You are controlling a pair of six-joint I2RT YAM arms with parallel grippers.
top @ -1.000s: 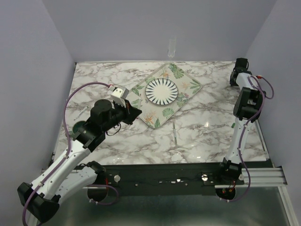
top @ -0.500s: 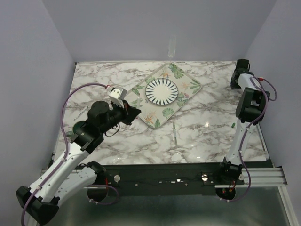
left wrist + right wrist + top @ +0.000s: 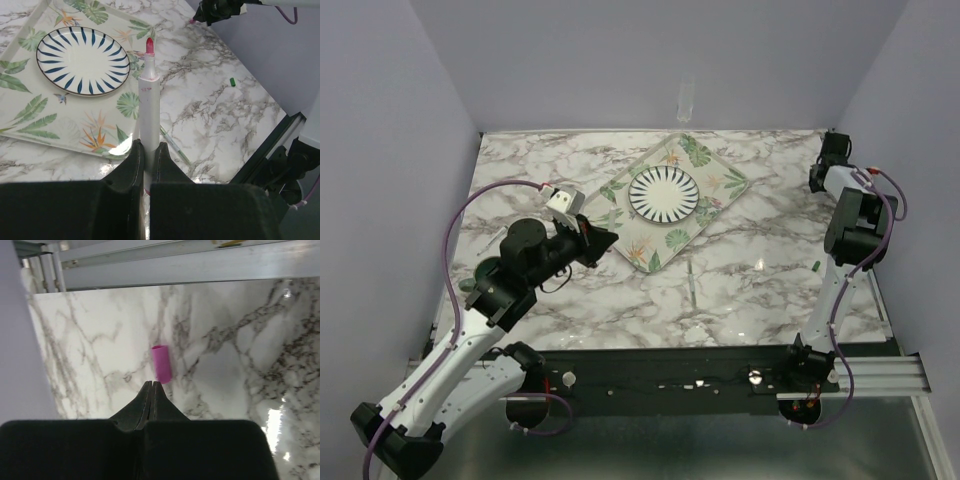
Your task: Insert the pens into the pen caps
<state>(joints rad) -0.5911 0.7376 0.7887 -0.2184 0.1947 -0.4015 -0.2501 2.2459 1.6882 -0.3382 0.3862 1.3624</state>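
My left gripper (image 3: 601, 240) hovers at the tray's near-left edge, shut on a white pen (image 3: 149, 95) whose red tip points up and away in the left wrist view. At the table's far right corner my right gripper (image 3: 831, 146) is shut with nothing between its fingers. A pink cap (image 3: 161, 363) lies on the marble just beyond its fingertips (image 3: 151, 384); whether they touch cannot be told. A green pen (image 3: 692, 281) lies on the table near the middle. Near the right edge lies a small green cap (image 3: 815, 265).
A leaf-patterned tray (image 3: 730, 181) holds a blue-striped plate (image 3: 663, 193) at the back centre. A clear tube-like object (image 3: 685, 100) stands against the back wall. Purple walls close in the table left, right and back. A metal rail (image 3: 175, 262) runs beside the pink cap.
The right arm has swung further toward the right wall, its gripper staying in the far corner. The left arm has drawn back slightly to the left, still holding the pen.
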